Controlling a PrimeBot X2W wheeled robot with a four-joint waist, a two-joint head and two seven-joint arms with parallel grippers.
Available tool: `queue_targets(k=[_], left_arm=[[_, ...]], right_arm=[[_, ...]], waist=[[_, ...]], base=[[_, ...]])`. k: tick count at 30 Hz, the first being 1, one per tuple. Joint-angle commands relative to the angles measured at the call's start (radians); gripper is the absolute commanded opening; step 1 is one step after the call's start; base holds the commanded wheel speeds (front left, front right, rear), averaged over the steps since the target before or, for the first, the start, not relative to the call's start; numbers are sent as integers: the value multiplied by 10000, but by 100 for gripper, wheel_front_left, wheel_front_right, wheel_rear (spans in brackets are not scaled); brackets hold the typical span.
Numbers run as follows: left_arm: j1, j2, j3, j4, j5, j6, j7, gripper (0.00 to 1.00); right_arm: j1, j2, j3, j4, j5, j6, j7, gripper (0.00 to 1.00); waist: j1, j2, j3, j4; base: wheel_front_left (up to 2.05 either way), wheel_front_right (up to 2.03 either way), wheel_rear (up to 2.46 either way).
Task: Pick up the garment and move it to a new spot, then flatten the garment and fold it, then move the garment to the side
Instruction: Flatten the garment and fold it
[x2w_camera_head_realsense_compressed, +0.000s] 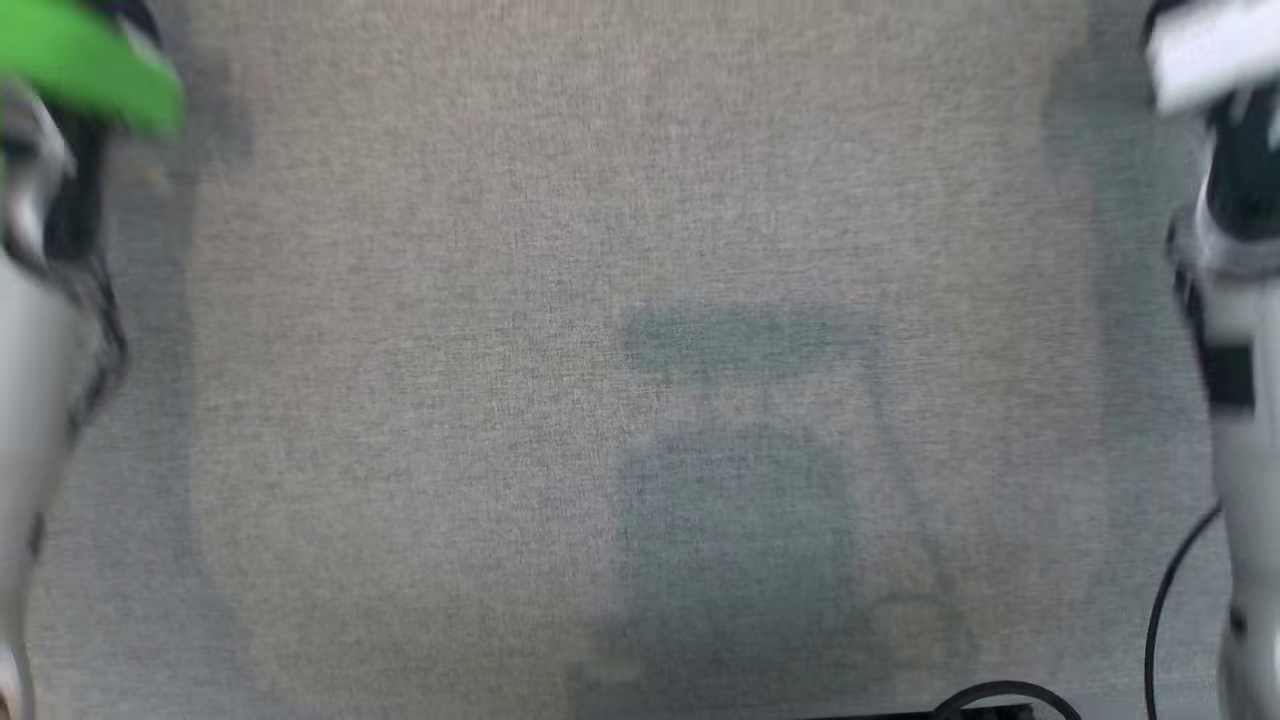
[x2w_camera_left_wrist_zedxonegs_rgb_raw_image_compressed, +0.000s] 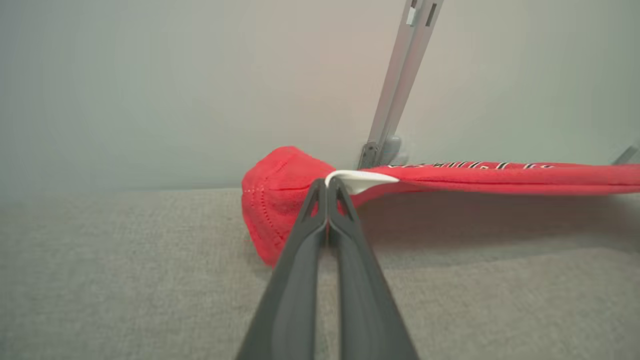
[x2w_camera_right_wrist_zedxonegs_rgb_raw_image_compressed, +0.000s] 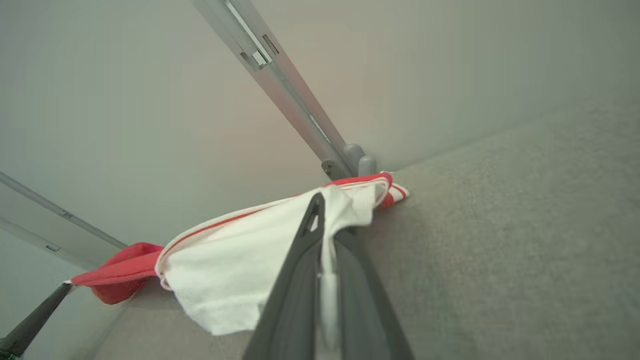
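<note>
Over the grey surface (x2w_camera_left_wrist_zedxonegs_rgb_raw_image_compressed: 100, 280), my left gripper (x2w_camera_left_wrist_zedxonegs_rgb_raw_image_compressed: 327, 185) and right gripper (x2w_camera_right_wrist_zedxonegs_rgb_raw_image_compressed: 325, 220) each pinch the garment (x2w_camera_left_wrist_zedxonegs_rgb_raw_image_compressed: 280, 195), lifted; placing, flattening, folding and setting aside remain.

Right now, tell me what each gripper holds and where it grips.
Both hold the garment: the left gripper pinches its white edge beside the red fold, the right gripper pinches white cloth near the red-striped hem.

Bench (x2w_camera_head_realsense_compressed: 400, 400): flat top covered in grey-beige woven cloth; head view blurred. Red-and-white garment (x2w_camera_left_wrist_zedxonegs_rgb_raw_image_compressed: 280, 210) is held clear of the cloth, its lower red fold too, in left wrist view; its span toward 3 o'clock hangs clear, shadow on cloth beneath.
</note>
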Motion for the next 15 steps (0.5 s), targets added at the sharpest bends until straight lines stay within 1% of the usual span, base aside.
queue_targets(k=[1, 2, 4, 5, 7, 10, 12, 14, 15], left_arm=[[1231, 440, -88, -494, -93, 31, -36, 0], [1973, 541, -199, -873, -64, 87, -58, 0], [3554, 715, -310, -1716, -200, 426, -80, 0], [3554, 715, -310, -1716, -200, 426, -80, 0], [5057, 877, -444, -2674, -104, 989, -127, 0], [7409, 790, -457, -3980, -315, 1967, -209, 0], [8872, 590, -513, -4644, -468, 2532, -273, 0], [10171, 307, -465, -5084, -563, 3051, -311, 0], [10743, 123, -456, -5261, -673, 3225, -334, 0]], right_arm=[[1339, -355, 138, -531, 257, -22, 74, 0], [2036, -455, 160, -828, 398, -22, 50, 0], [3390, -506, 205, -1321, 624, -22, 50, 0], [3390, -506, 205, -1321, 624, -22, 50, 0], [4665, -624, 167, -1730, 732, -22, -48, 0], [6360, -590, -17, -2072, 926, -22, -243, 0], [7308, -576, -91, -2133, 943, -24, -350, 0], [8231, -571, -273, -1945, 935, -26, -540, 0], [8667, -593, -321, -1854, 930, -24, -624, 0]], waist=[[0, -1, -1539, 13], [0, -1, -1812, 19], [0, -1, -2315, -27], [0, -1, -2315, -27], [0, -1, -2822, 5], [0, -1, -3480, 32], [0, -1, -3840, 9], [0, -1, -4170, 7], [0, -1, -4322, 30]], base=[[0, 0, 0], [0, 0, 0], [0, 0, 0], [0, 0, 0], [0, 0, 0], [0, 0, 0], [0, 0, 0], [0, 0, 0], [0, 0, 0]])
